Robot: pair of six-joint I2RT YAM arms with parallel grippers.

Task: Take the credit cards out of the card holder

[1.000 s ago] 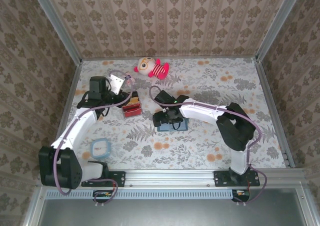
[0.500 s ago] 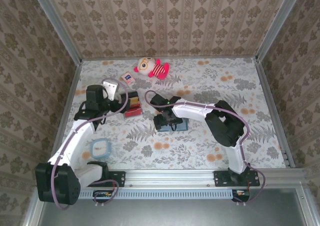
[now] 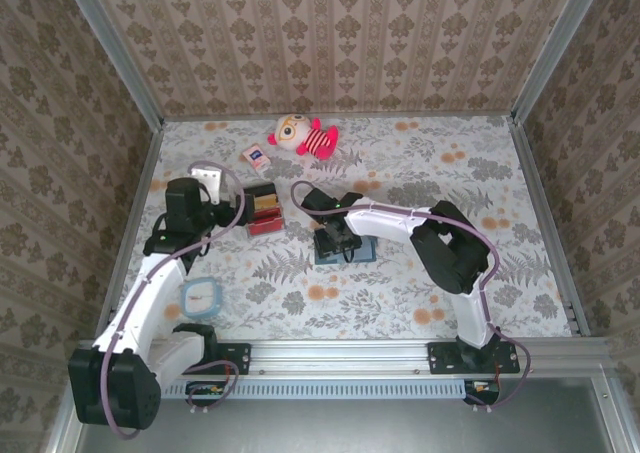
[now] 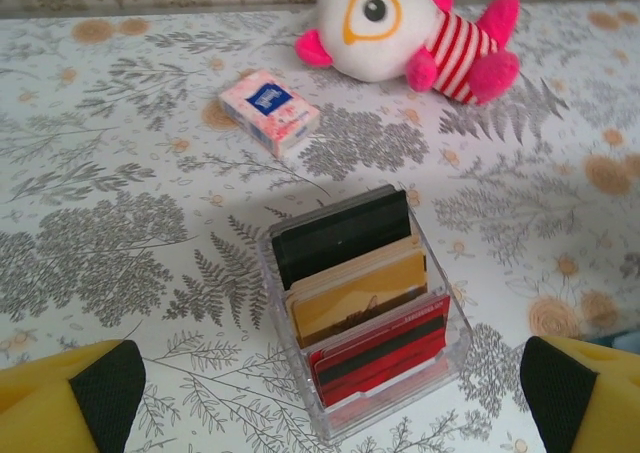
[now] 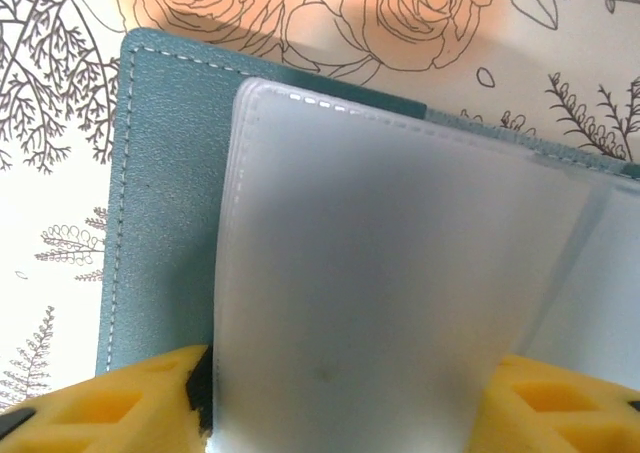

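Left end effector (image 4: 325, 393) stood open near credit cards (image 4: 360, 293), right end effector (image 5: 350, 393), at their four o'clock, straddled card holder (image 5: 165, 173), grip unclear.

Wide-spread gripper (image 4: 328, 388) near clear card box (image 4: 452, 333)

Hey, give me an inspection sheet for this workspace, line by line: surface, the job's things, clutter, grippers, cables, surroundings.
Surface: floral-print table, no spills seen.
Job's things: teal card holder on the table, no card visible through its frosted sleeve; credit cards, black, tan and red, upright in a clear stand.
Clutter: plush toy, pink-and-white packet, blue-rimmed round item.
Grippers: left gripper open, facing the stand, holding nothing; right gripper over the card holder, fingers either side of the sleeve, grip unclear.
Cables: purple cables loop along both arms, no snag seen.
Surroundings: patterned walls, metal frame.
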